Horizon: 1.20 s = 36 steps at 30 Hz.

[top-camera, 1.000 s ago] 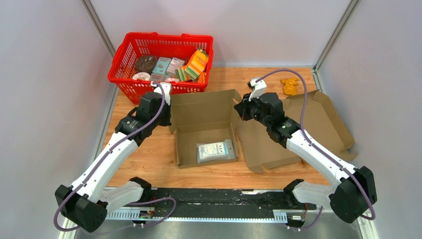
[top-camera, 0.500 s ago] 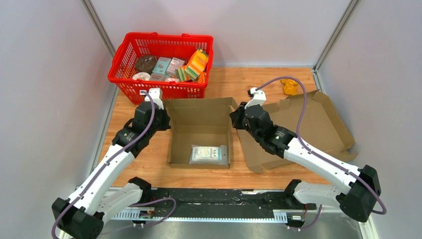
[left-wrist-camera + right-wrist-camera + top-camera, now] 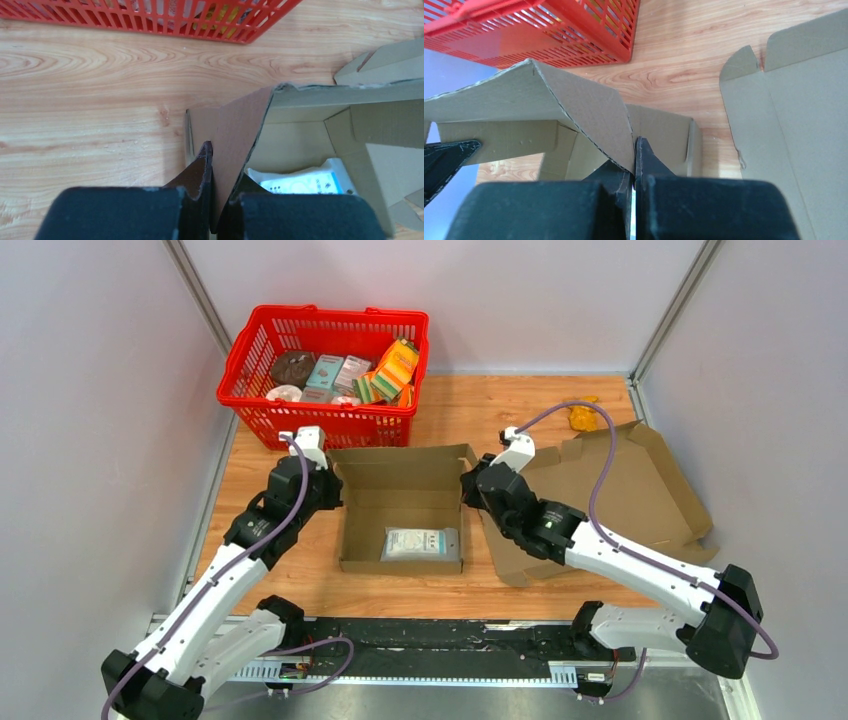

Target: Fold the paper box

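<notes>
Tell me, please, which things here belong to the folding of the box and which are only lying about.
For the job: paper box; left pincer and right pincer, each shut on a side flap of the lid.
Lying about: packet inside the box; flat cardboard; red basket with goods; yellow object.

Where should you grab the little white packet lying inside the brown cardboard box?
Probably from straight above, pinching the flat white packet across its shorter width. It lies flat on the floor of the open brown cardboard box, whose upright walls block any sideways approach.
</notes>
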Motion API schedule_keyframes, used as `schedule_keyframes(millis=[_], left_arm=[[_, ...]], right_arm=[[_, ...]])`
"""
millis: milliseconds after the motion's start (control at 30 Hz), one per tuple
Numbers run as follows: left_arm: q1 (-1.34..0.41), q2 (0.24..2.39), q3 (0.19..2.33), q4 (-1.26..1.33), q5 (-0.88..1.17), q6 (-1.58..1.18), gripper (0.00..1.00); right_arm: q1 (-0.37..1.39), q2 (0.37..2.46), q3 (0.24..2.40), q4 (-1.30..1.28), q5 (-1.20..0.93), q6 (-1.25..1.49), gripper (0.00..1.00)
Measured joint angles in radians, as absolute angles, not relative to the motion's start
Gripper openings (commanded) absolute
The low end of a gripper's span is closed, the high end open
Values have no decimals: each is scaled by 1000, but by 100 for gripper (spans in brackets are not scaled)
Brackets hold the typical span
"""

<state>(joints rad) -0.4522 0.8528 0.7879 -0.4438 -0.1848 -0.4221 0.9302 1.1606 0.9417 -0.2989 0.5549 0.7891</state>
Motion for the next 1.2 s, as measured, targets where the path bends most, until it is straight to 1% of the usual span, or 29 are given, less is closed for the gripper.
schedule_keyframes(millis=[267, 333, 367, 400, 467, 500, 567, 600, 667, 700, 833, 933, 1067, 1200], left_arm=[[-459, 807, 706, -451, -157, -421, 1], [-463, 791, 682, -450, -150, -423, 1], [-463, 776, 674, -449, -146, -423, 1], [-463, 762, 666, -450, -141, -423, 1], [-464, 736, 651, -449, -132, -423, 1], [-464, 725, 643, -449, -127, -422, 1], [-465, 706, 631, -448, -117, -422, 1], [-465, 700, 627, -447, -114, -422, 1], [-465, 691, 620, -445, -109, -421, 1], [-465, 688, 619, -445, -104, -421, 1], [-470, 675, 609, -445, -91, -422, 1], [-471, 665, 606, -450, -90, -422, 1], [-472, 662, 603, -453, -90, -422, 1], [-472, 658, 603, -454, -91, -422, 2]], right_arm=[[997, 1112, 787, -243, 596, 803, 0], [1025, 1083, 741, -212, 609, 793, 3], [1037, 1065, 722, -202, 615, 787, 6], [1047, 1047, 704, -194, 619, 783, 15], [1061, 1009, 672, -186, 616, 776, 25], [1065, 993, 663, -193, 609, 771, 36], [1067, 960, 654, -223, 591, 760, 48], [1066, 942, 654, -251, 585, 751, 57], [1066, 896, 654, -308, 567, 731, 66], [1066, 872, 654, -336, 558, 722, 74], [1066, 775, 656, -399, 486, 639, 83], [1066, 743, 677, -418, 443, 529, 85], [1066, 790, 759, -406, 384, 381, 88], [1066, 881, 841, -360, 326, 238, 86]])
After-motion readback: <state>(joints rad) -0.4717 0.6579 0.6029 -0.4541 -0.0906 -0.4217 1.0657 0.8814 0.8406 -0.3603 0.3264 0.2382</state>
